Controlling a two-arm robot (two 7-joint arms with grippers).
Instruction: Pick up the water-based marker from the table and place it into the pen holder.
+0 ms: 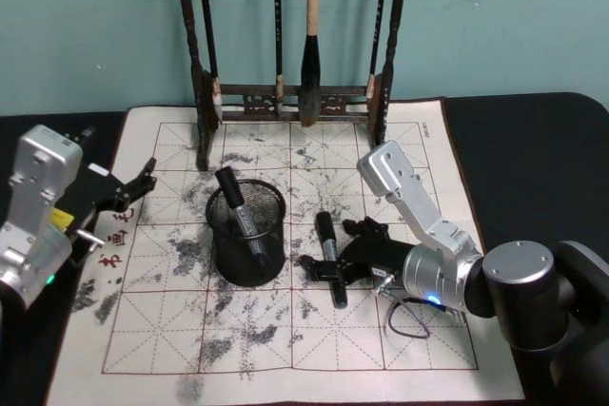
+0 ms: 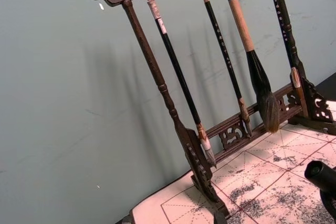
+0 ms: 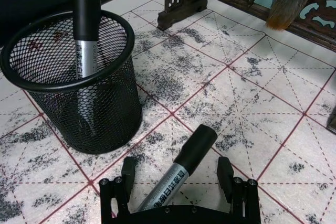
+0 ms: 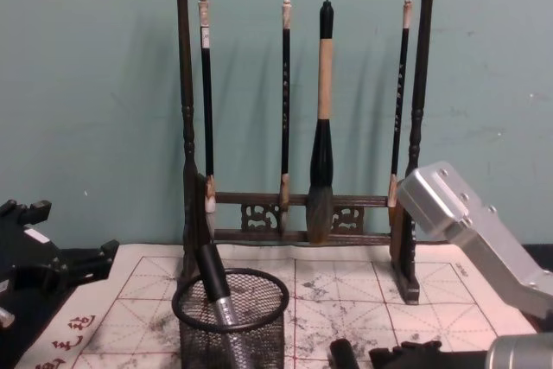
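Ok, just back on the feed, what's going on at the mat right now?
The right claw is down at the calligraphy mat, fingers open on either side of a water-based marker that lies flat beside the black mesh pen holder. It has not gripped the marker yet. Another marker already stands tilted inside the holder. The left claw sits parked at the mat's left edge.
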